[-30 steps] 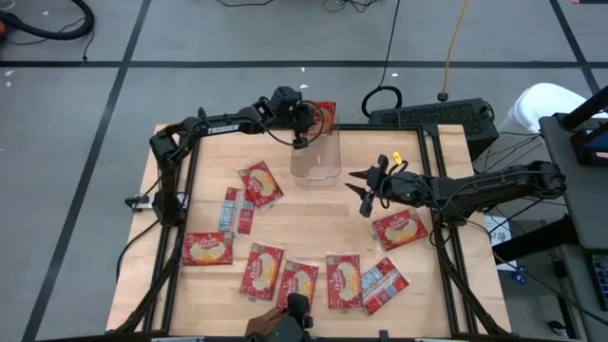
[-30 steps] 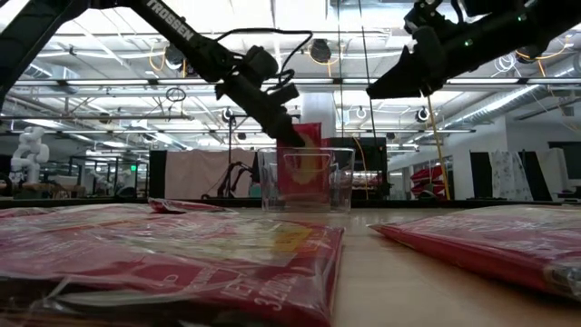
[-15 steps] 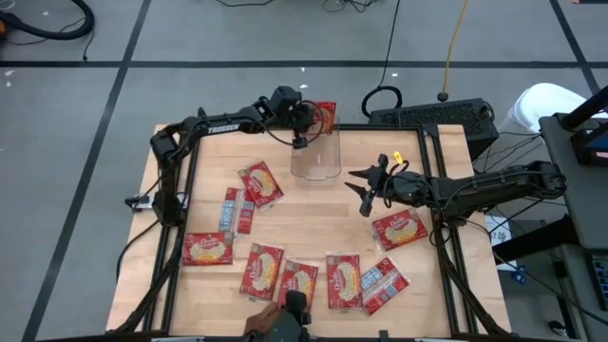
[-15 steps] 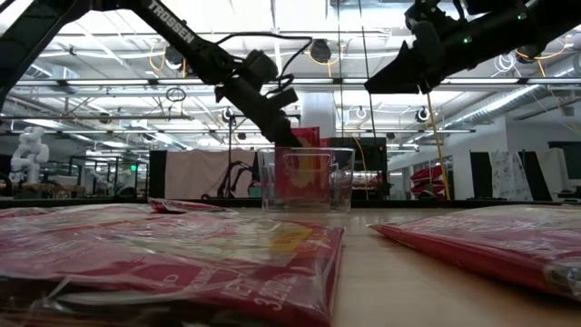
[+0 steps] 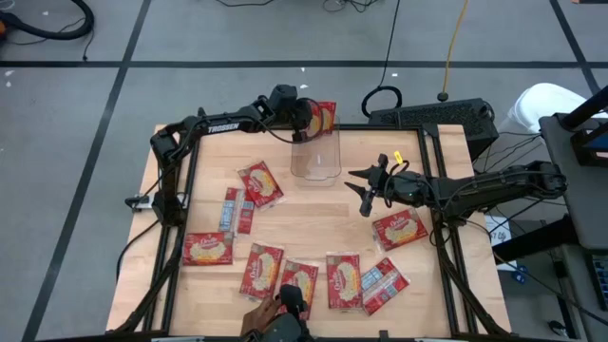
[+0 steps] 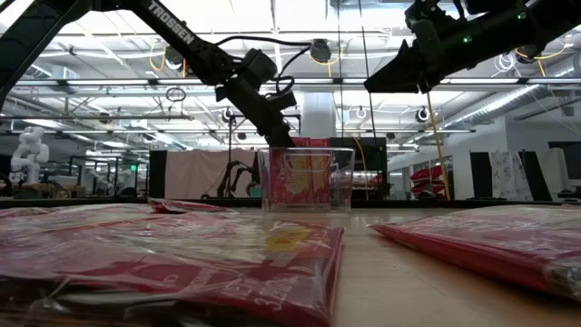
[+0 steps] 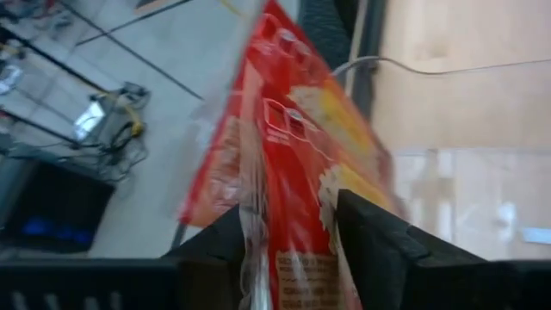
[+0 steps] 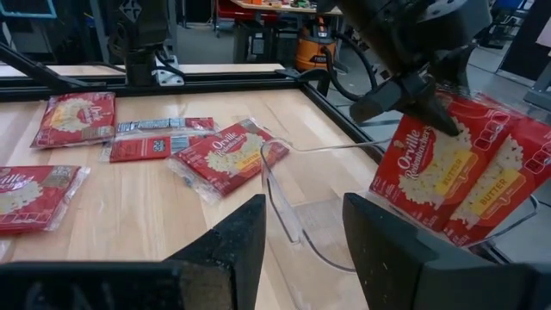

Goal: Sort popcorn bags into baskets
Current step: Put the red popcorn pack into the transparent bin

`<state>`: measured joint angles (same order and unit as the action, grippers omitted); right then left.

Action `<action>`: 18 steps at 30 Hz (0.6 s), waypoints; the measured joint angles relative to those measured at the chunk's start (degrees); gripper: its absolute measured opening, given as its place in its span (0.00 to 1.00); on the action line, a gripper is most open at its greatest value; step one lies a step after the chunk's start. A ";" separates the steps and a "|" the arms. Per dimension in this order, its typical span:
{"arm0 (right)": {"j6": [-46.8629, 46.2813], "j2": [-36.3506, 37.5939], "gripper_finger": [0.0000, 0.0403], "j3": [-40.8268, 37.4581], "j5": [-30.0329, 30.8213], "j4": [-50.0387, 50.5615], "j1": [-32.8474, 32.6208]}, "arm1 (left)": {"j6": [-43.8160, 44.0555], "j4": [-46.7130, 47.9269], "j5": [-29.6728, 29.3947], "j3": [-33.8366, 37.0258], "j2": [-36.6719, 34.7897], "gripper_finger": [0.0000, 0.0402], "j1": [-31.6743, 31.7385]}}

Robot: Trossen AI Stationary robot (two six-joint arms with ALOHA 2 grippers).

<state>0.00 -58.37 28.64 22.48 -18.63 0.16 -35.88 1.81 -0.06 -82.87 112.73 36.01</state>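
Note:
The clear basket [image 5: 316, 160] stands at the table's far edge. Two red popcorn bags lean on edge inside it against its far wall [image 8: 508, 185]. The nearer bag [image 8: 426, 172] stands between the fingers of my left gripper [image 7: 288, 250], which hangs open over the basket's rim [image 6: 277, 136]. My right gripper [image 5: 366, 190] waits open in the air to the basket's right, with nothing between its fingers [image 8: 301, 250]. Several more bags lie flat on the table [image 5: 260, 183]. My left gripper's fingers [image 7: 370, 241] stand on either side of the nearer bag's upper edge [image 7: 293, 215], coming from above at a slant. I cannot tell whether they touch it. The bag's lower end rests inside the basket.
Flat bags lie spread over the near half of the table [image 5: 343, 280], one below my right arm [image 5: 399, 229]. Bare wood [image 5: 313, 218] lies between the basket and those bags. A dark camera mount [image 5: 294, 304] sits at the near edge.
My left gripper has opened over the basket and turned a little. The bag that stuck up well above the rim has sunk into the basket, and its top now stands about level with the rim.

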 joint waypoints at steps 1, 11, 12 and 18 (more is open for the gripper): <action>0.10 0.00 0.37 0.00 0.00 0.00 0.00 | -0.01 -0.42 -0.84 0.00 0.00 0.41 0.00; 0.27 0.00 0.37 0.00 -0.02 0.04 0.01 | -3.69 -4.65 -7.98 0.00 -0.16 0.44 -2.04; 0.27 0.00 0.37 0.00 -0.02 0.04 0.02 | -3.67 -4.68 -8.07 0.00 -0.17 0.43 -2.40; 0.27 0.00 0.37 0.00 -0.04 0.12 0.02 | -0.32 -1.95 -12.01 0.00 -1.07 0.39 -4.00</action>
<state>0.27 -58.37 28.64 22.44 -18.51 0.19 -36.20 -0.14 -12.07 -82.87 111.66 32.01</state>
